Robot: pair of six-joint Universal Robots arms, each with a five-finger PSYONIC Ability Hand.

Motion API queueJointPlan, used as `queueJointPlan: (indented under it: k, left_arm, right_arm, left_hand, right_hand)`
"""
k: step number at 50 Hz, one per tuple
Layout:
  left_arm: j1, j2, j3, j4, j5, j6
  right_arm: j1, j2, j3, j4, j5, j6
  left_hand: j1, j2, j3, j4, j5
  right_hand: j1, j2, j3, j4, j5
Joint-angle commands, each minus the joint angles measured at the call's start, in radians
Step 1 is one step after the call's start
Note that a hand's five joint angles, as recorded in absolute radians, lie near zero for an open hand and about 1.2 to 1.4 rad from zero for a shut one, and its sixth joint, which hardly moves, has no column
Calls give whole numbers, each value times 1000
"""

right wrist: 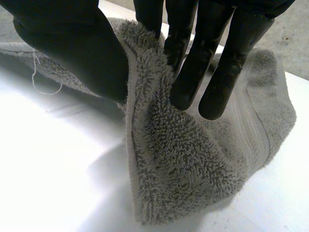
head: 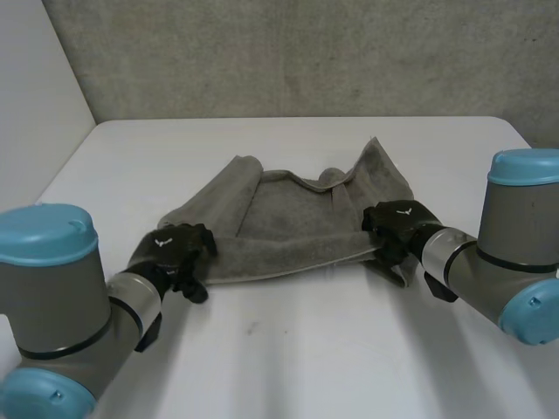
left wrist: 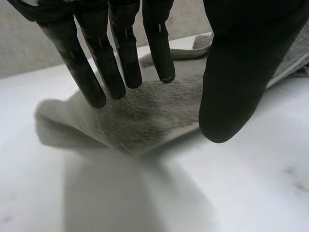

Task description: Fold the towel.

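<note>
**Two hands at the near corners of a rumpled towel**

Grey towel [head: 288,223] in the middle of the white table [head: 306,349], rumpled, with raised ridges and a turned-over far edge. At its near right corner, the right hand [head: 397,229], closed on the cloth: a doubled hem clamped between thumb and fingers [right wrist: 193,72] and held up off the table, probably to carry that corner across for a fold. At the near left corner, the left hand [head: 175,249], with fingers [left wrist: 120,67] straight and spread. Tips on the upper face of the towel, thumb well clear beside the edge; relaxed, with nothing visibly pinched, despite the corner beneath standing slightly off the table. Likely placed there to mirror the other side, ahead of a joint lift of both corners. Fold itself not yet made.
</note>
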Motion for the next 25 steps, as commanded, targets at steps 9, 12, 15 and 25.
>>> queueJointPlan:
  k: [9,12,15,25]
  left_arm:
    - [-4,-256,192,8,-9,-7]
    - [-1,-286,237,7,-11,4]
    - [6,-292,272,12,-11,24]
    - [31,-344,349,25,-9,128]
  right_arm:
    - [10,3,18,-1,-1,-11]
    - [10,1,20,-1,-1,-11]
    - [5,-2,20,-1,-1,-11]
    - [-10,-8,12,-20,13,-13]
  left_hand:
    - [-153,-151,-151,-152,-153]
    - [-150,-148,-148,-149,-150]
    - [-133,-131,-131,-131,-132]
    - [151,153,153,153,152]
  right_hand:
    - [428,216,211,200,228]
    - [428,216,211,200,228]
    - [428,216,211,200,228]
    - [428,216,211,200,228]
